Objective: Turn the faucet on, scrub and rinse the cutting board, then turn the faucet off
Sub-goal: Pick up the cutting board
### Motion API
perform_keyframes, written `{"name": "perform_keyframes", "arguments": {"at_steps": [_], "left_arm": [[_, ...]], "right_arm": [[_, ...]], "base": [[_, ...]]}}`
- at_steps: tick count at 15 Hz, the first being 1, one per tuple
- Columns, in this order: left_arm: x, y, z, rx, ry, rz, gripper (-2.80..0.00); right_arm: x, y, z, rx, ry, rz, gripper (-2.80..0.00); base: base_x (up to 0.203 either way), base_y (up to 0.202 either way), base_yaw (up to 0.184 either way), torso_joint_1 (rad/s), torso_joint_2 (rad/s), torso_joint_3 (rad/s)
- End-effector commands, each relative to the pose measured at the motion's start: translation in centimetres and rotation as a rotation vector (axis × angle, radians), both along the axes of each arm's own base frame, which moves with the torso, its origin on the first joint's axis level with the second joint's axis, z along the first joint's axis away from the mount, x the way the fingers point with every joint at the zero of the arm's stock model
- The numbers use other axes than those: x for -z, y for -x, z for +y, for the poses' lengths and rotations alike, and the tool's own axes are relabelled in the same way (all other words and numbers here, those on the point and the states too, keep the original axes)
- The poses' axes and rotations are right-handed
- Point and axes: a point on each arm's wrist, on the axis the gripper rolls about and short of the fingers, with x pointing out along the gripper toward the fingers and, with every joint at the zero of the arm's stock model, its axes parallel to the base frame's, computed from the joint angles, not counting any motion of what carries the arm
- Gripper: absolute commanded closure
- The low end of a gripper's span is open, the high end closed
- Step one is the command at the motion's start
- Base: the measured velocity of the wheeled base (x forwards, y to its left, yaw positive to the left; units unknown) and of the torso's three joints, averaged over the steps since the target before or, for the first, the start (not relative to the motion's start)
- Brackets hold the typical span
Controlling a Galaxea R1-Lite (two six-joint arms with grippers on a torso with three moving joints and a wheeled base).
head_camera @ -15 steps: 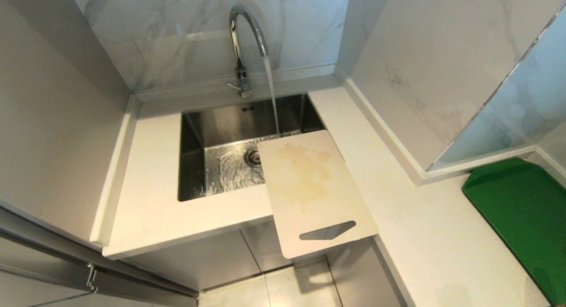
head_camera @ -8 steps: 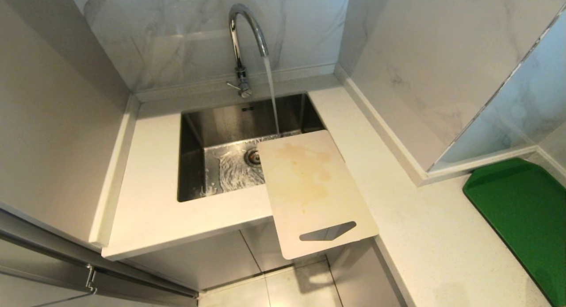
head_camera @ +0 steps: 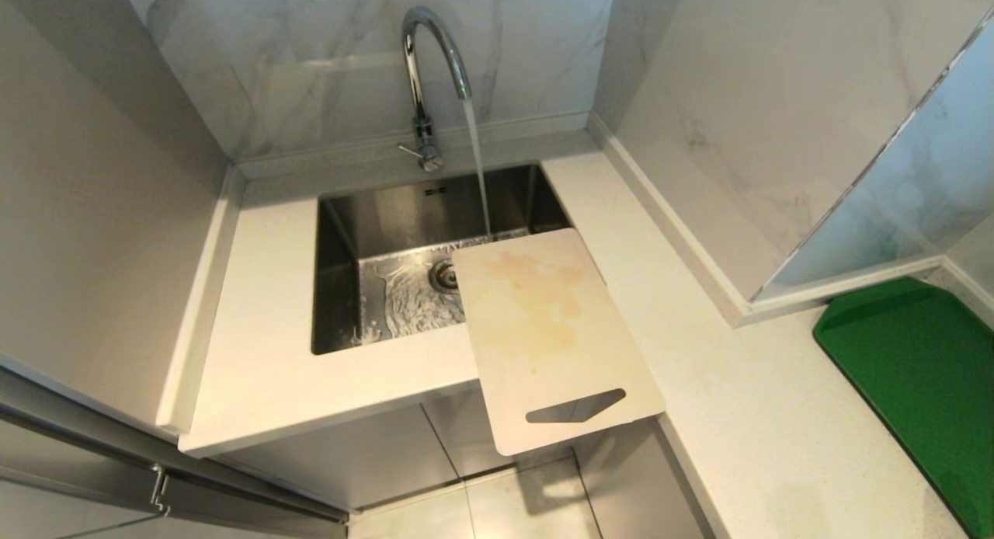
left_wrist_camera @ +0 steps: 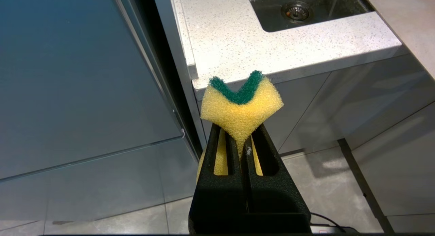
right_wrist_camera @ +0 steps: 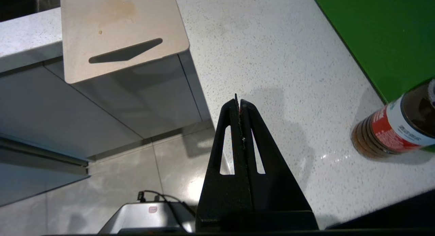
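Stained cream plastic cutting board [head_camera: 553,333] overhangs counter's front edge, handle reachable; left gripper [left_wrist_camera: 242,140] pinches yellow-green sponge [left_wrist_camera: 240,103] for scrubbing; right gripper [right_wrist_camera: 239,105] closed, empty.

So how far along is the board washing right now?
Done: the faucet is on, water running into the sink. In hand: the left gripper is shut on a sponge above counter height. Left: the board shows brown stains and lies unscrubbed over the sink's edge; rinsing and shutting off remain. The right gripper is shut, empty.
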Motion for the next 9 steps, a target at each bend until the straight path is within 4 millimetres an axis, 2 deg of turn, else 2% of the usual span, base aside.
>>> {"name": "perform_keyframes", "arguments": {"at_steps": [1, 3, 5, 7, 9], "left_arm": [[0.0, 0.0, 0.0, -0.001, 0.000, -0.003, 0.00], [0.1, 0.0, 0.0, -0.001, 0.000, -0.002, 0.00], [0.1, 0.0, 0.0, -0.001, 0.000, -0.002, 0.00], [0.1, 0.0, 0.0, -0.001, 0.000, -0.002, 0.00], [0.0, 0.0, 0.0, -0.001, 0.000, -0.003, 0.00]], "right_arm": [[-2.1, -0.1, 0.0, 0.001, -0.036, 0.088, 0.00], [-4.7, -1.4, 0.0, -0.004, -0.108, 0.189, 0.00], [-7.6, -3.9, 0.0, 0.002, -0.183, 0.290, 0.00], [-9.0, -6.6, 0.0, 0.010, -0.262, 0.396, 0.00], [-9.6, -8.7, 0.1, -0.012, -0.351, 0.551, 0.00]], "base": [[0.000, 0.000, 0.000, 0.000, 0.00, 0.000], [0.000, 0.000, 0.000, 0.000, 0.00, 0.000], [0.000, 0.000, 0.000, 0.000, 0.00, 0.000], [0.000, 0.000, 0.000, 0.000, 0.00, 0.000], [0.000, 0.000, 0.000, 0.000, 0.00, 0.000]]}}
